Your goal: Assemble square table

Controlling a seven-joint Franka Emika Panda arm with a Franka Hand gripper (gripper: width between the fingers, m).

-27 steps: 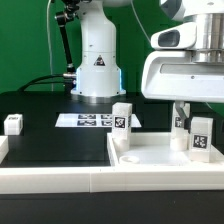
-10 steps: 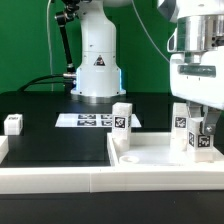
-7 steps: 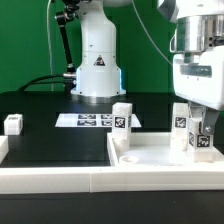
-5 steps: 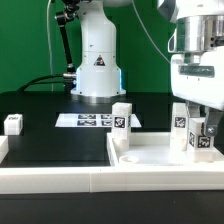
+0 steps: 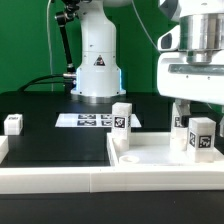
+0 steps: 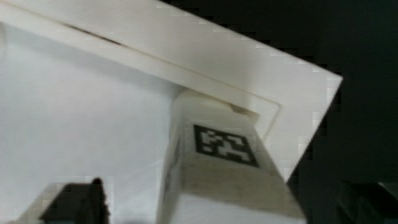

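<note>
The square table's white slab [image 5: 160, 158] lies at the exterior view's lower right, raised rim up. One tagged leg [image 5: 122, 117] stands upright at its far left corner. Another leg [image 5: 201, 137] stands at its right side, and a third [image 5: 181, 122] shows just behind that one. A loose leg [image 5: 13, 124] sits at the far left. My gripper [image 5: 195, 108] hovers open just above the right leg. In the wrist view that leg [image 6: 228, 150] rises between my dark fingers [image 6: 71, 205], with a gap on each side.
The marker board [image 5: 88, 120] lies on the black table in front of the robot base [image 5: 97, 62]. A long white border wall [image 5: 60, 181] runs along the front edge. Cables trail at the back left.
My gripper has opened and let go of the right leg. The leg stays standing on the slab.
</note>
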